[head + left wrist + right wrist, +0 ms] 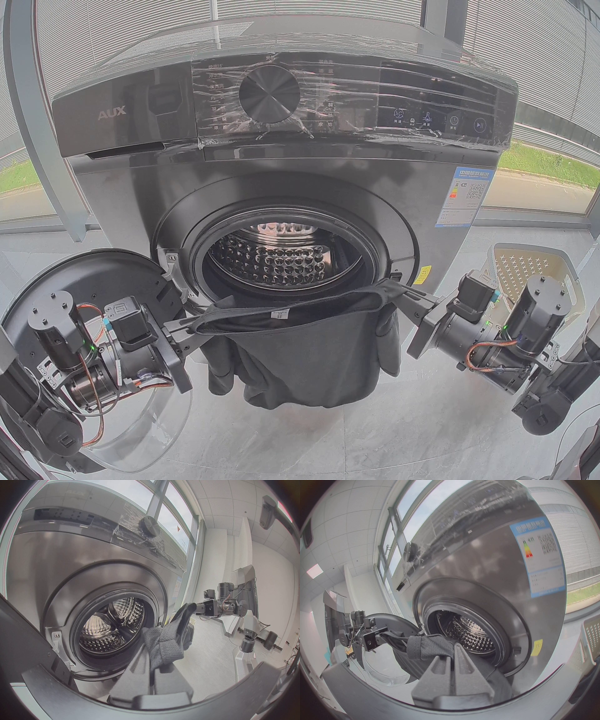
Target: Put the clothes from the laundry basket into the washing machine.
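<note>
Left pincer (195, 327) and right pincer (400, 292) clench dark garment (312, 359) before washing machine drum (281, 259).

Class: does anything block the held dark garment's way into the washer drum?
Nothing visible does. The door hangs open on the robot's left, and the drum mouth lies open just behind the garment stretched between the left gripper and right gripper.

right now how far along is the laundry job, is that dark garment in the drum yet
Done: the door stands open and the dark garment is out of the laundry basket. In hand: left hand and right hand each grip an end, stretching it across the opening. Left: it hangs outside, the drum looks empty, so it has yet to go in. Whether the basket holds more is hidden.
</note>
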